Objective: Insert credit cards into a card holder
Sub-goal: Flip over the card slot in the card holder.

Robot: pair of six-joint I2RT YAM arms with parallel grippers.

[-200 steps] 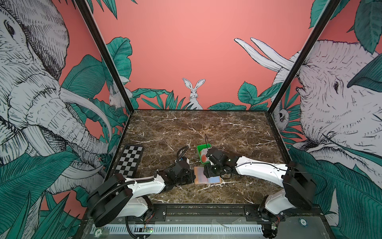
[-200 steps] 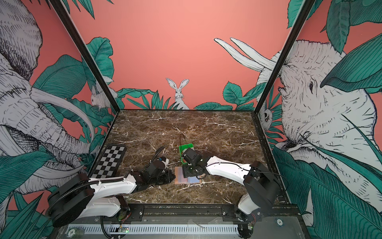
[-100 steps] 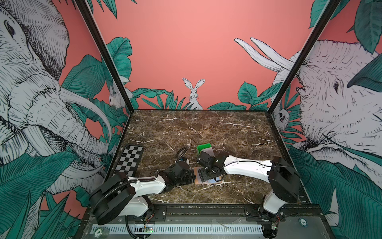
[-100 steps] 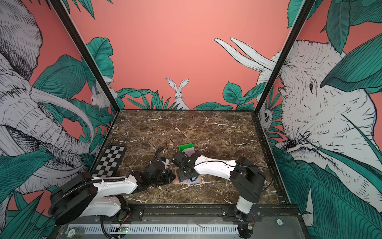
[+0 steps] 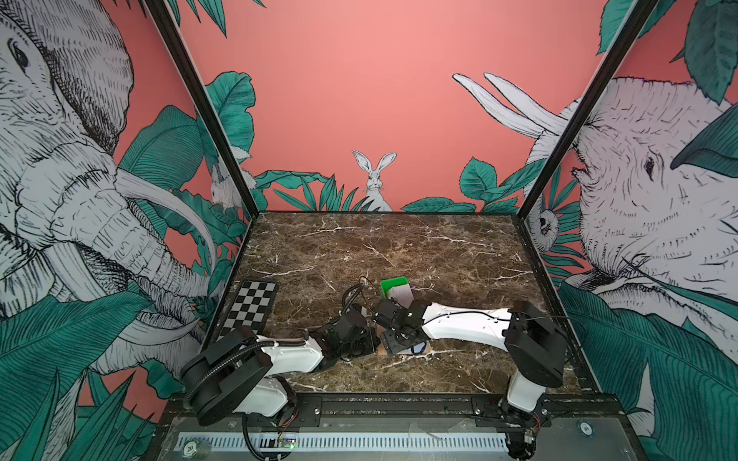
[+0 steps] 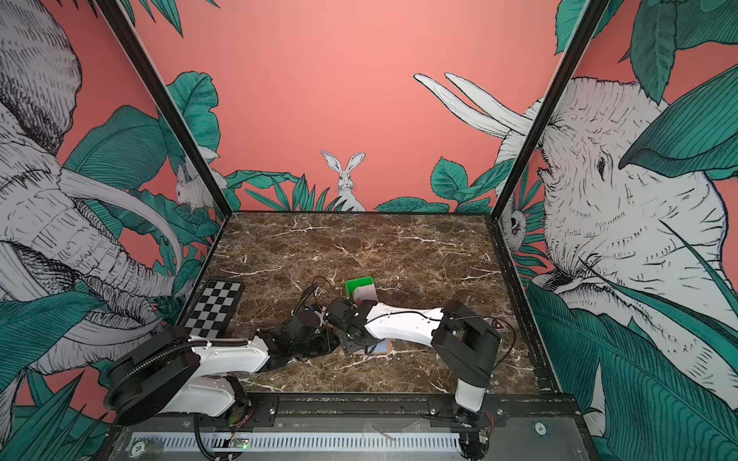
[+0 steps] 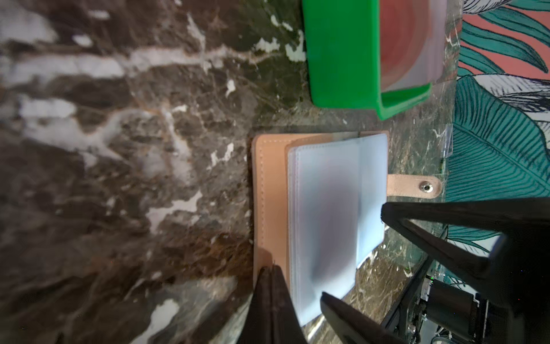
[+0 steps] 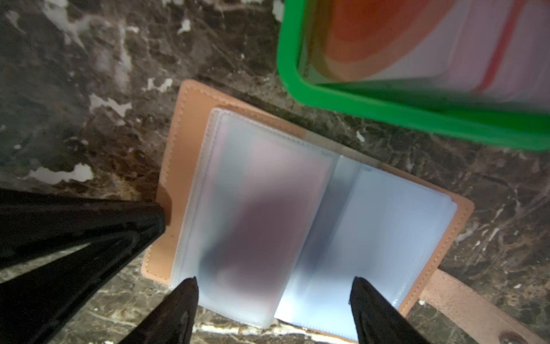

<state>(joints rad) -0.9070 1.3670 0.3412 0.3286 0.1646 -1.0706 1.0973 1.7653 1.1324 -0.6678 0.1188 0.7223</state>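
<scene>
The tan card holder [image 8: 178, 166] lies open on the marble, frosted sleeves [image 8: 387, 226] up and snap tab [image 7: 425, 186] sticking out. My left gripper [image 7: 272, 268] is shut, tips pressed on the cover's edge. My right gripper [image 8: 273, 278] hangs open just above the sleeves, nothing between its fingers. A dull reddish shade shows through one sleeve [image 8: 259, 208]; I cannot tell what it is. Credit cards [image 8: 387, 38], white with a red-orange circle, stand in the green tray [image 8: 387, 110]. In both top views the grippers [image 5: 369, 343] [image 6: 355, 345] meet over the holder [image 5: 419, 349].
The green tray [image 5: 393, 284] [image 6: 358, 283] sits just behind the card holder [image 6: 381, 346]. A checkerboard plate [image 5: 253, 307] lies at the table's left edge. Patterned walls close in three sides, and a black rail [image 5: 399, 407] runs along the front.
My right gripper has shifted left and slightly toward the front over the open card holder, and its jaws have widened. The left gripper has stayed shut on the cover's edge.
</scene>
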